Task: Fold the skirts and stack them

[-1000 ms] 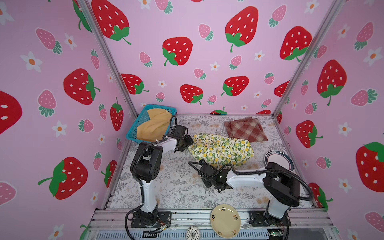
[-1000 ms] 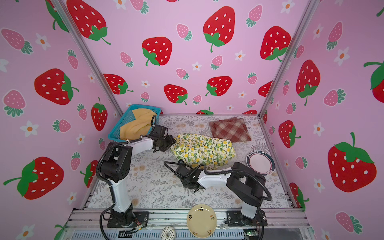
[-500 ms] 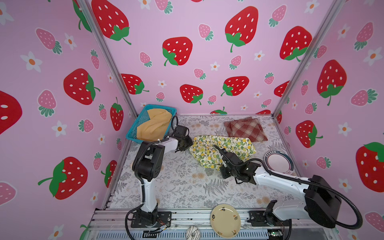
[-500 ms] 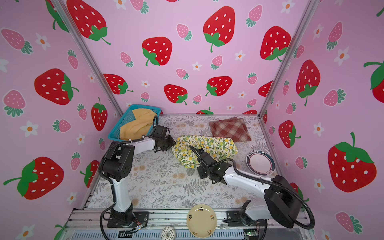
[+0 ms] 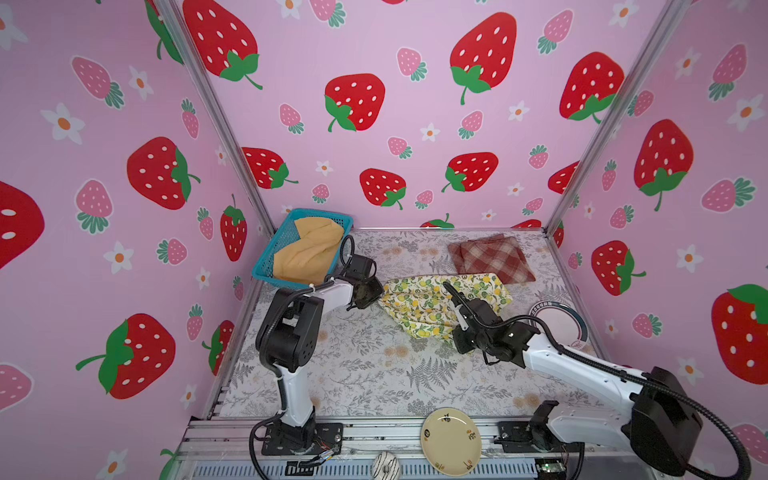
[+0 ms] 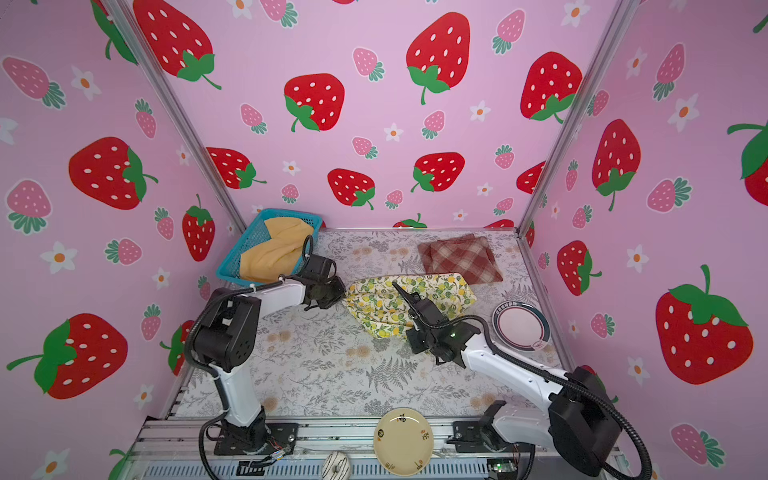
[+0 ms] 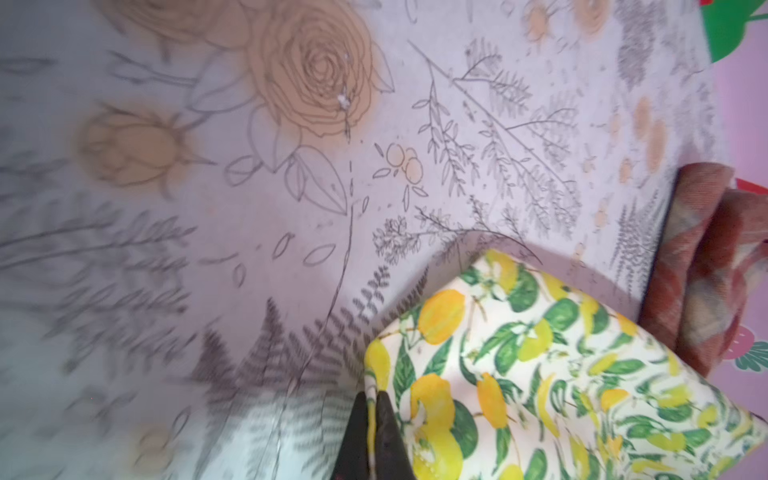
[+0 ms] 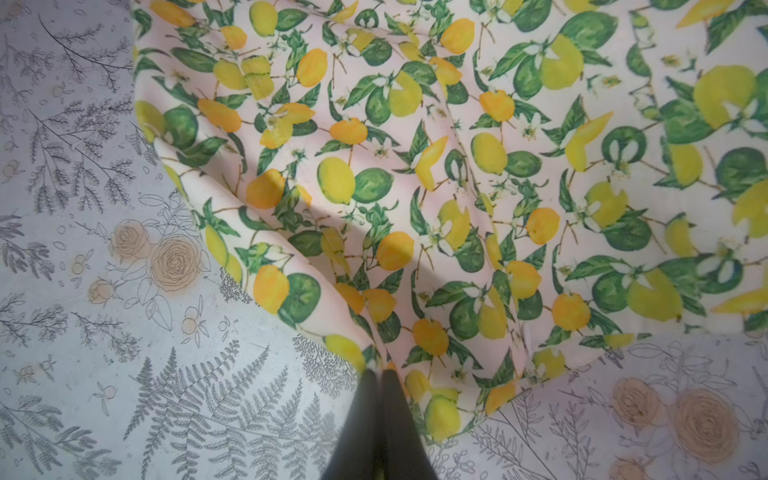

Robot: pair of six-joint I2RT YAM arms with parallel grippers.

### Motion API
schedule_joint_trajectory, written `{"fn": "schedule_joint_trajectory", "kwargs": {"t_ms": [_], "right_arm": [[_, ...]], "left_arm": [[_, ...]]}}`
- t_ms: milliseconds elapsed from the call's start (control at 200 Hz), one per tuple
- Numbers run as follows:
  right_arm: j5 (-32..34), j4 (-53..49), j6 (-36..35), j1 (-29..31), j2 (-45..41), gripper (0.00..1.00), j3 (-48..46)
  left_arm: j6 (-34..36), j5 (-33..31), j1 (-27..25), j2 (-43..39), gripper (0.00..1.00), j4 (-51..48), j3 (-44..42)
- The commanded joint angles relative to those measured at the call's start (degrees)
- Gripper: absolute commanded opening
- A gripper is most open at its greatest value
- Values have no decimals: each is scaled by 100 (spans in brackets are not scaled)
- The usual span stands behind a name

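L hand [image 7: 372, 395] now clamped on lemon skirt [image 5: 419, 303] edge; R hand [image 8: 380, 374] still pinching it.

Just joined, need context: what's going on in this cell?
Both arms are on the white lemon-print cloth skirt: the left gripper is shut on one corner, the right gripper on its near edge. The red-and-cream plaid skirt lies folded behind it; the mustard-yellow skirt sits in the blue plastic mesh basket.
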Motion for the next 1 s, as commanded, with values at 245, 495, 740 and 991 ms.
{"fn": "schedule_joint_trajectory", "kwargs": {"t_ms": [245, 495, 740, 991], "right_arm": [[-1734, 294, -770, -17, -198, 9, 278], [-1741, 520, -653, -429, 24, 11, 187], [-1555, 950, -495, -1225, 729, 11, 243], [-1030, 817, -558, -1993, 1759, 24, 770]], "left_arm": [[145, -784, 28, -2792, 0, -991, -892], [490, -811, 17, -2283, 4, -1454, -71], [846, -424, -17, 410, 4, -1983, 2175], [844, -669, -38, 1719, 28, -2730, 3715]]}}
